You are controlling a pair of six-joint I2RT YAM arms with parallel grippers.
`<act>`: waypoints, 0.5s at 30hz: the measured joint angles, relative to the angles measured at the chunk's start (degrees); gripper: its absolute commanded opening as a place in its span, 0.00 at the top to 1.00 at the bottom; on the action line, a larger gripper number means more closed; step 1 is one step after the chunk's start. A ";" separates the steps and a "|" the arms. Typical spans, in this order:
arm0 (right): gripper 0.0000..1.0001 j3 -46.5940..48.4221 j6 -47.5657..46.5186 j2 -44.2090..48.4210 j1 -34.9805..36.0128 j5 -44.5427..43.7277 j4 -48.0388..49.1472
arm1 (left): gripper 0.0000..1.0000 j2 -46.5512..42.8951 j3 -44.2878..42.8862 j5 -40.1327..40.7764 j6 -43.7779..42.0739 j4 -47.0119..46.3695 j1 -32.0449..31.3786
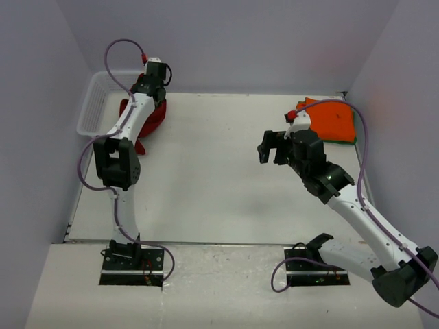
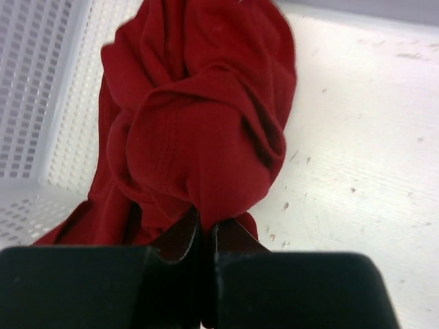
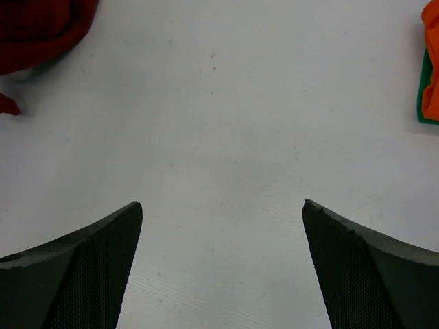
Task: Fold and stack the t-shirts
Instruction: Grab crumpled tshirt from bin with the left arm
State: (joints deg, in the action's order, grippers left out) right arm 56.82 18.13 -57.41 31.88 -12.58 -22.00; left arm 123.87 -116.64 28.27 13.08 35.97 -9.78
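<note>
Pressed together, the left pincer (image 2: 204,232) pinches a fold of the red shirt (image 2: 199,137), which hangs in a twisted, bunched lump from the closed fingertips at the centre of the left wrist view. Behind the cloth, at the left of that frame, lies the white mesh basket (image 2: 34,103); the shirt seems to brush its rim, though the bunching hides any contact. Seen from above, this bundle sits at the upper left of the table (image 1: 212,185), just beside the basket. Right of centre in the overhead frame, the right pincer (image 1: 273,147) is spread wide above bare tabletop, holding nothing. At the upper right of the table the orange shirt (image 1: 329,120) lies flat on a green shirt (image 1: 341,142), of which only an edge shows.
</note>
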 measured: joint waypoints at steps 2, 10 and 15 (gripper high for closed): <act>0.01 -0.11 0.26 -0.42 0.00 -0.46 -0.26 | 1.00 -1.60 0.20 -1.31 -1.36 -1.62 -0.02; 0.01 -0.11 4.02 -1.46 0.11 -8.26 -0.92 | 1.00 -18.47 -0.96 -12.66 -8.70 -9.53 -2.14; 0.01 -0.11 6.38 -2.56 0.11 -12.28 -1.25 | 1.00 -26.10 -12.04 -22.93 -12.94 -11.43 -10.16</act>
State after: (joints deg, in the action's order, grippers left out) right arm 56.71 24.51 -59.96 31.99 -24.86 -23.24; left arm 97.78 -128.68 5.34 0.14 24.53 -19.94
